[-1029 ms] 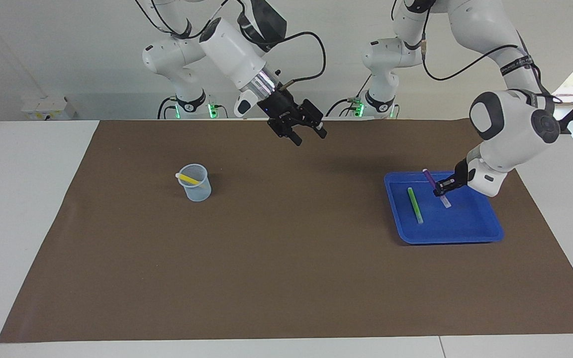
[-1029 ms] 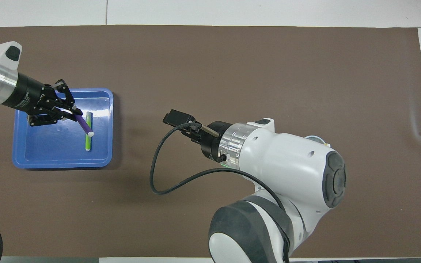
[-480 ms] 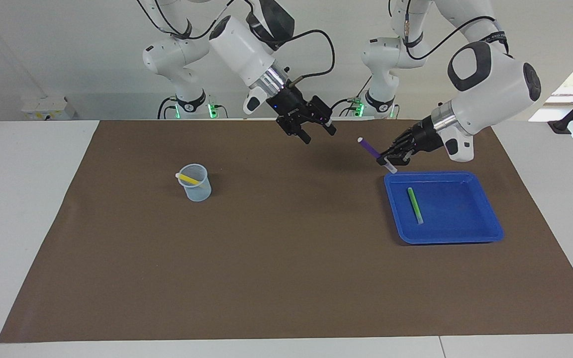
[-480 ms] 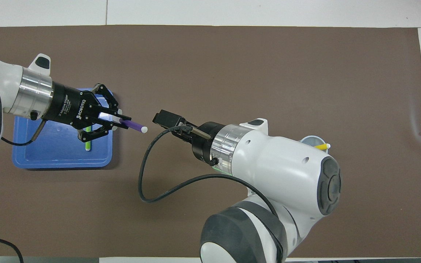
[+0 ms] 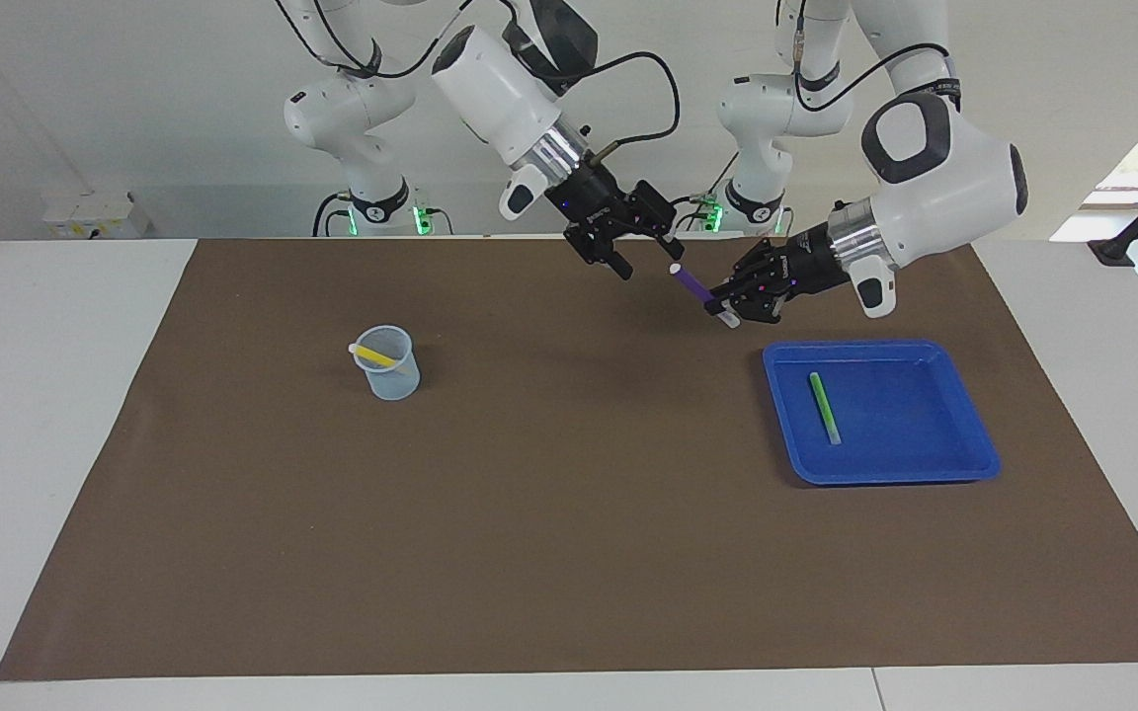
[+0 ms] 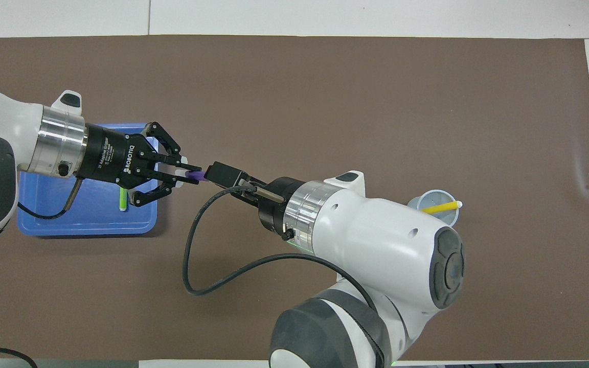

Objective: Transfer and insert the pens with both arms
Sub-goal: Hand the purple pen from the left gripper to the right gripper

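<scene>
Two end effectors meet: the ROBOTIQ-marked left end effector (image 5: pixel 727 308) pinches the purple pen (image 5: pixel 692 285); the right end effector (image 5: pixel 644 256) gapes.

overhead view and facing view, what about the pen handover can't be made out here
- Right gripper: the overhead view hides its fingers under the arm's own wrist; in the facing view, contact with the purple pen is too small to tell.
- Purple pen: overhead, the right wrist covers its free end.
- Green pen in the blue tray: overhead, the left gripper covers most of it.
</scene>
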`<state>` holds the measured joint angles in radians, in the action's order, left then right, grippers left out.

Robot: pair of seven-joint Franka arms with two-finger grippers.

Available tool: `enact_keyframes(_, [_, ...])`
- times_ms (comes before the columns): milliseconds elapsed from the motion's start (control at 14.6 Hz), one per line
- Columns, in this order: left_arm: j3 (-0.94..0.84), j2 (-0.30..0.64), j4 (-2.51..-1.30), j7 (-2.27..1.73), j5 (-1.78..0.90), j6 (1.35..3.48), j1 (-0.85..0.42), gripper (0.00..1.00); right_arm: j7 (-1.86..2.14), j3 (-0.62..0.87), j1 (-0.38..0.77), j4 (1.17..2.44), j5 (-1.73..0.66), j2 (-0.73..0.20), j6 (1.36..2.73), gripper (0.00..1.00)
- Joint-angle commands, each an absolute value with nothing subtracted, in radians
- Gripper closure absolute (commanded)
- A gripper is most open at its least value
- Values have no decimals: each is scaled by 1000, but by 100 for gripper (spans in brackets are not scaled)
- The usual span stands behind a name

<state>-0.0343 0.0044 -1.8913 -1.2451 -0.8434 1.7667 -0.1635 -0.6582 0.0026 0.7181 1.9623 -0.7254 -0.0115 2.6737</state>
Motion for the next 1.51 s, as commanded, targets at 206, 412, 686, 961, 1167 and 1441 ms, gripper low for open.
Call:
enact_keyframes(206, [-25, -40, -1940, -1264, -861, 1796, -202, 100, -627, 0, 721, 1918, -686, -38, 2683, 14])
enact_keyframes(412, [-25, -40, -1940, -1264, -861, 1799, -204, 100, -626, 0, 723, 1914, -680, -38, 2684, 37])
enact_keyframes(686, [-25, -44, -1940, -1264, -862, 1798, -204, 100, -623, 0, 719, 1914, -653, -40, 2680, 59])
enact_keyframes(961, [-25, -44, -1940, -1266, -861, 1798, -204, 100, -624, 0, 713, 1916, -653, -40, 2675, 100])
enact_keyframes(1167, [-25, -44, -1940, -1266, -862, 1799, -204, 100, -624, 0, 710, 1919, -653, -40, 2671, 100])
enact_keyframes(1441, [-23, -44, -1931, -1258, -859, 1807, -204, 7, -623, -6, 674, 1914, -643, -31, 2600, 100])
